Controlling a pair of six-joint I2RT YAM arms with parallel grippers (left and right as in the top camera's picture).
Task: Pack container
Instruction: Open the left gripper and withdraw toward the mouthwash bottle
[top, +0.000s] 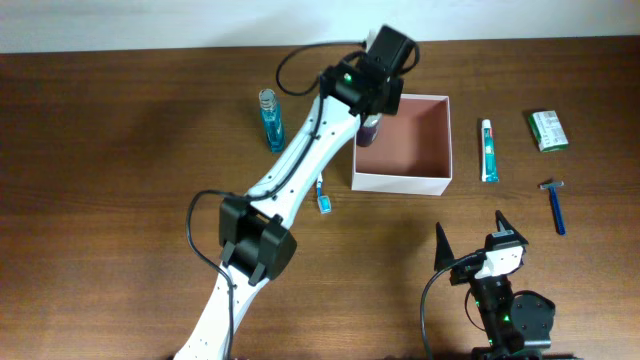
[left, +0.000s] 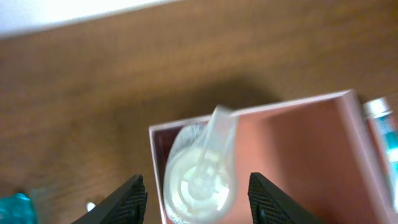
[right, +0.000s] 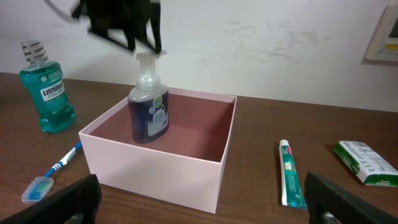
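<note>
The container (top: 400, 183) is a square open box with white walls and a reddish-pink inside (left: 298, 149); it stands at mid table (right: 155, 174). A dark-blue pump bottle (right: 149, 115) stands upright in its far left corner (top: 370, 131). My left gripper (top: 375, 105) hangs just above that bottle. In the left wrist view its jaws (left: 199, 202) straddle the pump top (left: 199, 177), open, with a gap on each side. My right gripper (top: 469, 225) waits open near the front edge, facing the box (right: 199, 205), with nothing in it.
A teal mouthwash bottle (top: 270, 118) stands left of the box, a blue toothbrush (top: 322, 195) lies at its front left. To its right lie a toothpaste tube (top: 489, 150), a green packet (top: 548, 130) and a blue razor (top: 553, 205).
</note>
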